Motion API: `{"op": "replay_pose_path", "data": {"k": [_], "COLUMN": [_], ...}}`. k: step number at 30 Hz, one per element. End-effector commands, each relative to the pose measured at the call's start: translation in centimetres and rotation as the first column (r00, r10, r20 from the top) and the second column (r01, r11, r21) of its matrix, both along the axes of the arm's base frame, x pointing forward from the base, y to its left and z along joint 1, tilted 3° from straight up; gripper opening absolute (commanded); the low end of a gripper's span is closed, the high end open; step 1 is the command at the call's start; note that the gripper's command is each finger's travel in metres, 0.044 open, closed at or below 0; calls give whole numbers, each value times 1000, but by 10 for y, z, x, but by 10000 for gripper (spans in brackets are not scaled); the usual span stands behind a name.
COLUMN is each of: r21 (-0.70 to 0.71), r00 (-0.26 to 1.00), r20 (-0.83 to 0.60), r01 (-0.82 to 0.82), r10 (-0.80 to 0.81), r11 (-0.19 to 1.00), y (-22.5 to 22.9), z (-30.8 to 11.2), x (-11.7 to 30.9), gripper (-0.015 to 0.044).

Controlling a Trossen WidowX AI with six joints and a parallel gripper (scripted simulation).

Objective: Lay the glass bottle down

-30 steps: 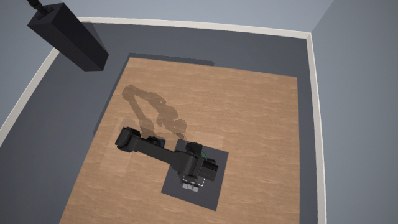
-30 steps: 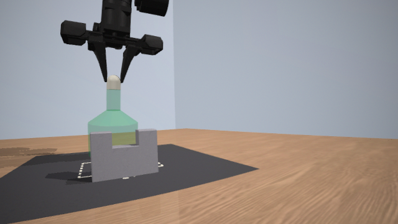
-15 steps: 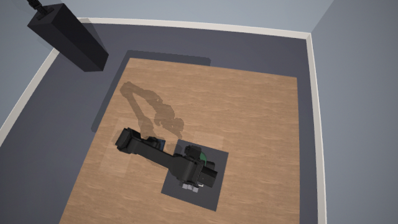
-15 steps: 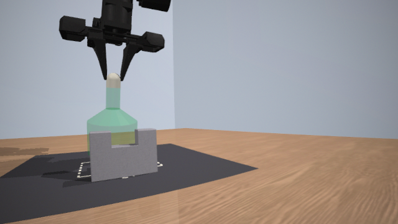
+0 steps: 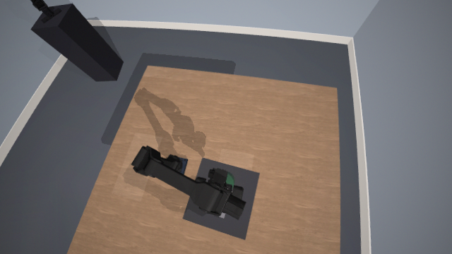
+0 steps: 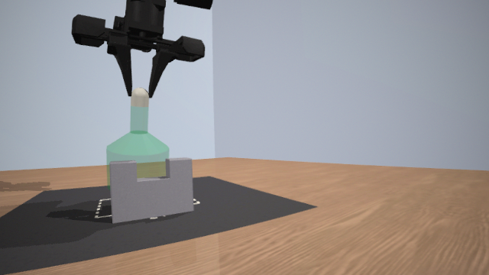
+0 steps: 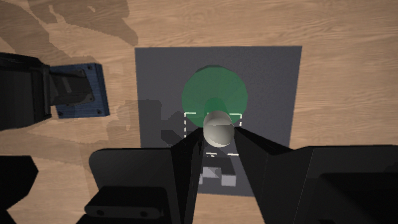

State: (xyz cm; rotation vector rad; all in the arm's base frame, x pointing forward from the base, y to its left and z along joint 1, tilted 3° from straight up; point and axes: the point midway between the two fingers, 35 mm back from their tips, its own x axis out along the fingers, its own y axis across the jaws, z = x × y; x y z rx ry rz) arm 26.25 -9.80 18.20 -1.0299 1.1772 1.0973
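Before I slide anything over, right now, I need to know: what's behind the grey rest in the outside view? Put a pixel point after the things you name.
Behind the grey rest [image 6: 153, 200] stands the bottle [image 6: 137, 143] [image 7: 214, 85], with parts of the dashed outline showing either side. The bottle's bottom edge is hidden.

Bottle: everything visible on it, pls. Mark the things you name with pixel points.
The glass bottle [image 5: 230, 179] [image 6: 139, 141] [image 7: 215, 82] is see-through green, with a wide round body, sloping shoulder, slim neck and rounded off-white cap; a yellowish band shows in the body. It's roughly upright, cap pinched between the gripper's [image 6: 140, 96] [image 7: 218, 131] fingertips. In the exterior view it is behind the grey U-shaped rest [image 6: 153, 198] [image 7: 228, 180], which hides its base; floor contact can't be told.
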Motion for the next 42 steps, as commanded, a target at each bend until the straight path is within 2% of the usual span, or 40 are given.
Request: {"op": "replay_pose_path", "data": {"k": [1, 42], "r21": [-12, 80], "r00": [1000, 999], "r20": [-2, 17], "r01": [4, -32], "r10": [-4, 31], "r11": [1000, 996], "y": [-9, -38], "z": [1, -1], "x": [-2, -8], "gripper": [106, 106]}}
